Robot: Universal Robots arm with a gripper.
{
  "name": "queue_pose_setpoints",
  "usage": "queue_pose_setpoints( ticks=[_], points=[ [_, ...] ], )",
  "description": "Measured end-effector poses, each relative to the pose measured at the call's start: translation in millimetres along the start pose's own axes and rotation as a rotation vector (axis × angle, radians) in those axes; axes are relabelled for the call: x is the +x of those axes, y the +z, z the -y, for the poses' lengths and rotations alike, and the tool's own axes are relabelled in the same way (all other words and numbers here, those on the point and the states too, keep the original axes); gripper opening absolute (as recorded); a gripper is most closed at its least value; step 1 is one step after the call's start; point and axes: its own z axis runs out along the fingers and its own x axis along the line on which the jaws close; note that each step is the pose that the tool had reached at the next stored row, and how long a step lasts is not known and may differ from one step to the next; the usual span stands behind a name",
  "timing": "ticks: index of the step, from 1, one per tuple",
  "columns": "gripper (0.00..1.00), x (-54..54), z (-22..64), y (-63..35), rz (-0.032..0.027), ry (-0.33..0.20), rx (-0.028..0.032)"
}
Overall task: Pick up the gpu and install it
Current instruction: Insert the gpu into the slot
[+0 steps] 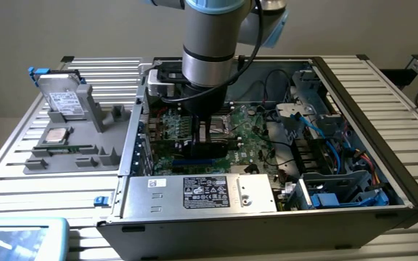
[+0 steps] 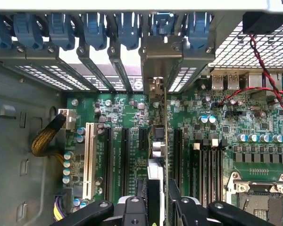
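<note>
Exterior view: the open computer case (image 1: 405, 204) lies on a slatted table (image 1: 20, 179), the arm (image 1: 209, 43) reaching straight down into it, with a grey tray (image 1: 71, 157) bearing a hard drive (image 1: 63, 100) on the exterior view's left. Wrist view: the motherboard (image 2: 118, 117), its expansion slots (image 2: 125, 160) and a row of blue latches (image 2: 92, 28). The gripper (image 2: 161, 193) is partly closed on the gpu (image 2: 156, 146), which stands on edge between the fingers (image 2: 151, 202) over the slots; whether it is seated cannot be told.
</note>
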Motion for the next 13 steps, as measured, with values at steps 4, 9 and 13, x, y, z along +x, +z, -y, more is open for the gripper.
queue_pose_setpoints(
  ticks=[4,9,13],
  points=[
    [0.28,-1.6,-0.1,0.4,0.0002,0.002,0.0016],
    [0.28,-2.7,-3.9,1.9,0.0002,0.003,0.0077],
    [0.28,-2.8,-4.0,2.6,0.0005,0.005,0.0121]
  ],
)
